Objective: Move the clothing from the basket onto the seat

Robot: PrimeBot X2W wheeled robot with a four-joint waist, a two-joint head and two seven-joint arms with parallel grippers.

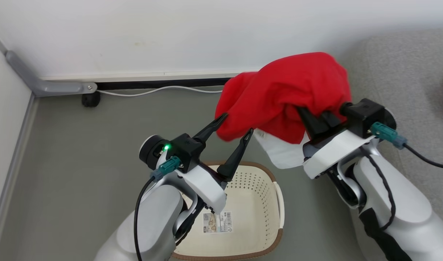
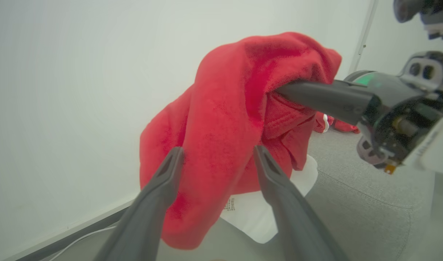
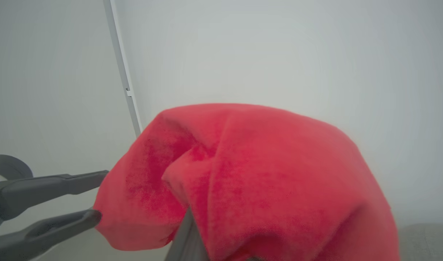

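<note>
One clothing [image 1: 286, 87] item, red with a white panel, hangs in the air right of centre in the head view. It is clear of the one basket [image 1: 268, 172] at the bottom middle and just left of the grey seat [image 1: 399, 72] on the right side. The right gripper [image 1: 317, 119] carries it: its two fingers are narrow, tips buried in the fabric that drapes over them. The left gripper [image 1: 237, 123] stands over the basket with its two fingers wide, tips at the cloth's lower left edge, clamping nothing. One barcode label [image 1: 217, 222] sits inside the basket. A second red cloth [image 2: 337, 125] lies on the seat, far right. Along the wall at the top are one white cable [image 1: 159, 90], one black caster [image 1: 90, 98] and one grey bar [image 1: 43, 85].
</note>
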